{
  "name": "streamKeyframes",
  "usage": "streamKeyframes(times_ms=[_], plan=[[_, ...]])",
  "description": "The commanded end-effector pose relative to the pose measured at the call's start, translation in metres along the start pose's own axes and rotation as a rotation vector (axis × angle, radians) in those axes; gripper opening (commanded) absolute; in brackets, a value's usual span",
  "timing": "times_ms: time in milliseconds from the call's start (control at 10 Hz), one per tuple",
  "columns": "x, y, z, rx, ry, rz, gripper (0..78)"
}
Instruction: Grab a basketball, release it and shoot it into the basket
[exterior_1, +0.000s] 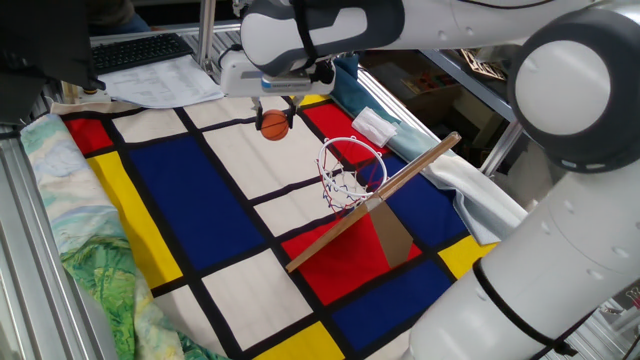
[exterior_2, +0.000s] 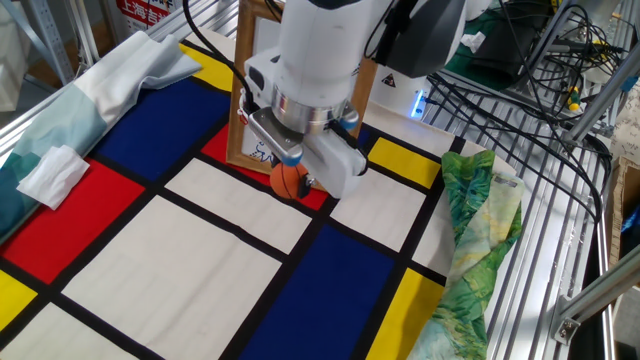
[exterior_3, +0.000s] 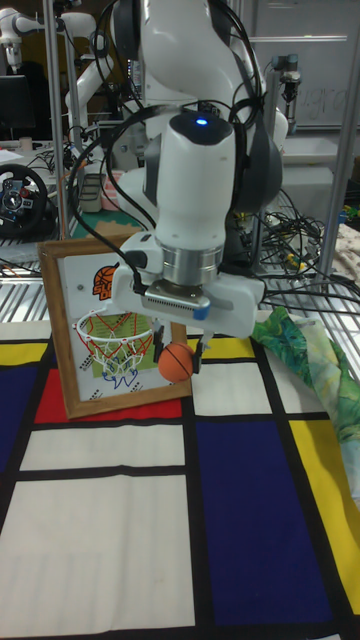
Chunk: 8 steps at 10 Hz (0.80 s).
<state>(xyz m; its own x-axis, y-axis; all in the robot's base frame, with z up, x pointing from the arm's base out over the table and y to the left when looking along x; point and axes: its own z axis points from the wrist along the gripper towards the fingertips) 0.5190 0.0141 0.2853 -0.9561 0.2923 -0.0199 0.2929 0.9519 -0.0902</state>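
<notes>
Orange basketball (exterior_3: 175, 363) pinched in the tool (exterior_3: 177, 352), aloft just beside the basket (exterior_3: 112, 340) rim, clear air below.

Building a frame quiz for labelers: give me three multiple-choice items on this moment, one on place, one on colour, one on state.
1. Where is the basketball?
A. in the net
B. held above the cloth, beside the basket
C. lying on the green fabric

2. What colour is the ring of the basket?
A. white
B. solid blue
C. black

3. What state is the gripper in?
A. open and empty
B. shut on the ball
C. out of view

Key: 1 B, the ball hangs under the arm, short of the ring. 2 A, the ring shows plain white. 3 B, the jaws flank the ball.
</notes>
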Motion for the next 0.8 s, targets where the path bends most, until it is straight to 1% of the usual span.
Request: streamKeyframes(times_ms=[100,200,300,400,500,700,800], plan=[[-0.0007,0.0001,-0.0014,0.010,-0.002,0.073,1.3],[-0.0007,0.0001,-0.0014,0.010,-0.002,0.104,1.3],[-0.0007,0.0001,-0.0014,0.006,-0.001,0.160,1.3],[-0.0007,0.0001,-0.0014,0.002,-0.011,0.195,1.3],[-0.0007,0.0001,-0.0014,0.006,-0.033,0.211,1.3],[-0.0001,-0.0005,-0.0016,0.010,-0.038,0.206,1.3],[0.0026,-0.0030,-0.0067,0.012,-0.032,0.195,1.3]])
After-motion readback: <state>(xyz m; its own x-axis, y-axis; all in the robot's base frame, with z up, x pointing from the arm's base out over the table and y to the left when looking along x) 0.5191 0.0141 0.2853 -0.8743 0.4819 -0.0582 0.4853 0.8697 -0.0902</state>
